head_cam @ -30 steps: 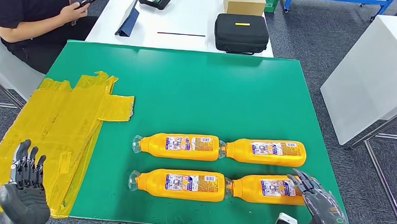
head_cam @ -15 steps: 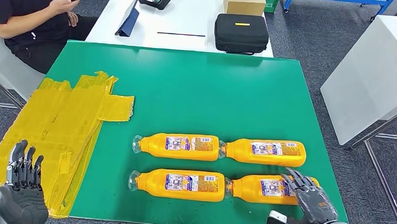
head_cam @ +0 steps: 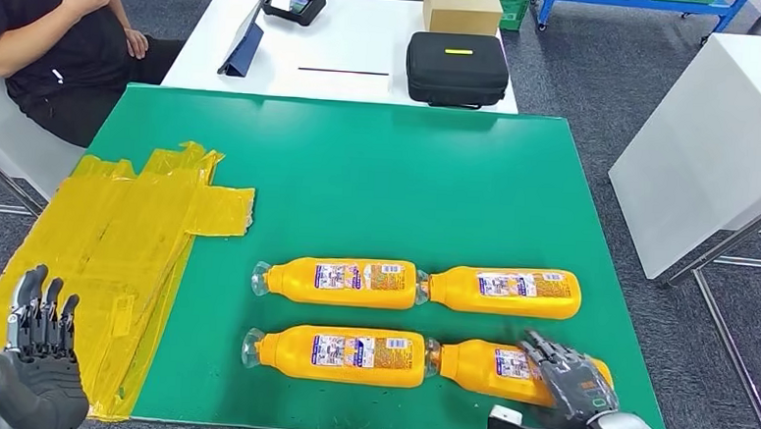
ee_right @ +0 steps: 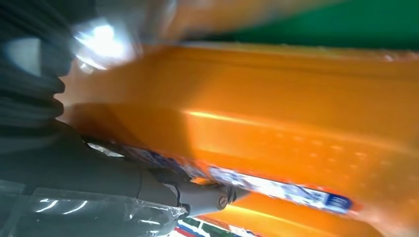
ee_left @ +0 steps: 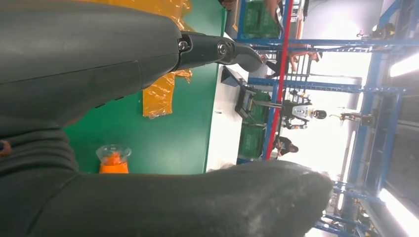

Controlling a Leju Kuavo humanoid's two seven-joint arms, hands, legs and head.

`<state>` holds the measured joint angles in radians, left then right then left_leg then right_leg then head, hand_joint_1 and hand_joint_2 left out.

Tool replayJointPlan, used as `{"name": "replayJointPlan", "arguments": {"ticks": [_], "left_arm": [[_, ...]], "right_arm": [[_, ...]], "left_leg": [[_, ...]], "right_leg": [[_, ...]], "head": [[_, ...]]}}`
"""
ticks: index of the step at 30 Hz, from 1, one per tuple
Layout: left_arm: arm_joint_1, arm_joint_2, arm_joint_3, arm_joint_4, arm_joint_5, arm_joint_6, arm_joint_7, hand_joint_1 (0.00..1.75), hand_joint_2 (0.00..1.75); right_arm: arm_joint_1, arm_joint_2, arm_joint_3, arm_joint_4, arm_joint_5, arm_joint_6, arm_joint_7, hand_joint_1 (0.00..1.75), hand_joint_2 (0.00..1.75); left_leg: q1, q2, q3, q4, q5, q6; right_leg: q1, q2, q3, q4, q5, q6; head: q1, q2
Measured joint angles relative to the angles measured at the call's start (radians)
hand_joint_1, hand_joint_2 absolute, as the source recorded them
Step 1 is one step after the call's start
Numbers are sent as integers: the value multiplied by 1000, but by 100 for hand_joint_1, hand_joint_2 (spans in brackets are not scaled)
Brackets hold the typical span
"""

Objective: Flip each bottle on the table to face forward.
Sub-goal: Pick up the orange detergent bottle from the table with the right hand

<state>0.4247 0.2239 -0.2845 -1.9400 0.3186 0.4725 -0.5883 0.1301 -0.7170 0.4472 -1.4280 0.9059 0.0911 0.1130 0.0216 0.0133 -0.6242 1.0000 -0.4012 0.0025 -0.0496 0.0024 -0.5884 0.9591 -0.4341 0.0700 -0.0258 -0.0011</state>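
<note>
Head view shows four orange bottles lying on their sides on the green table (head_cam: 359,164), in two rows across the lower middle of the frame. At lower right, the right hand (head_cam: 566,382) rests its fingers over the near-right bottle (head_cam: 491,368), not visibly closed around it. The left hand (head_cam: 35,359) at lower left is open and holds nothing. Full and flattish-sided, the bottles likely don't roll easily; the labelled mid-body looks the best place to grasp.
</note>
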Motion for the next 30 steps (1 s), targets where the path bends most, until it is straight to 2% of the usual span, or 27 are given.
{"name": "replayJointPlan", "arguments": {"ticks": [8, 14, 18, 22, 25, 27, 30], "left_arm": [[3, -38, 49, -14, -55, -69, 54, 0, 0], [8, -91, 99, -24, -78, -143, 87, 0, 0], [36, -153, 160, -53, -74, -251, 123, 0, 175], [74, -233, 249, -81, -67, -387, 165, 0, 175], [87, -287, 308, -90, -57, -451, 177, 0, 175], [94, -313, 332, -92, -53, -473, 180, 0, 175], [95, -330, 338, -92, -47, -477, 179, 0, 175]], "right_arm": [[-17, 7, 24, -2, -14, 51, 37, 175, 175], [6, 8, 14, -30, -14, 37, 68, 175, 175], [96, 33, -63, -122, -28, -55, 74, 175, 175], [204, 141, -248, -310, -173, -64, -28, 175, 175], [255, 231, -394, -443, -229, -88, -91, 175, 175], [288, 296, -491, -532, -247, -134, -141, 175, 175], [338, 386, -593, -645, -192, -243, -201, 175, 175]], "left_leg": [[0, 0, 11, 0, -1, 0], [0, -1, 13, 0, -5, -1], [0, -6, 7, 1, -3, 0], [0, -6, 3, 0, -3, -1], [0, -7, 3, 0, -5, -1], [-1, -9, 4, 0, -6, -1], [-1, -11, 4, 0, -7, -1]], "right_leg": [[0, 1, 11, 0, -2, 1], [0, 0, 15, 0, -6, 2], [0, -3, 21, 0, -6, 3], [0, -3, 18, 1, -6, 2], [-1, -5, 12, 0, -9, 3], [-1, -6, 9, 0, -11, 3], [-1, -7, 11, 0, -12, 3]], "head": [[0, 0], [0, 0], [0, 0], [-1, 0], [0, 0], [0, 0], [0, 0]]}}
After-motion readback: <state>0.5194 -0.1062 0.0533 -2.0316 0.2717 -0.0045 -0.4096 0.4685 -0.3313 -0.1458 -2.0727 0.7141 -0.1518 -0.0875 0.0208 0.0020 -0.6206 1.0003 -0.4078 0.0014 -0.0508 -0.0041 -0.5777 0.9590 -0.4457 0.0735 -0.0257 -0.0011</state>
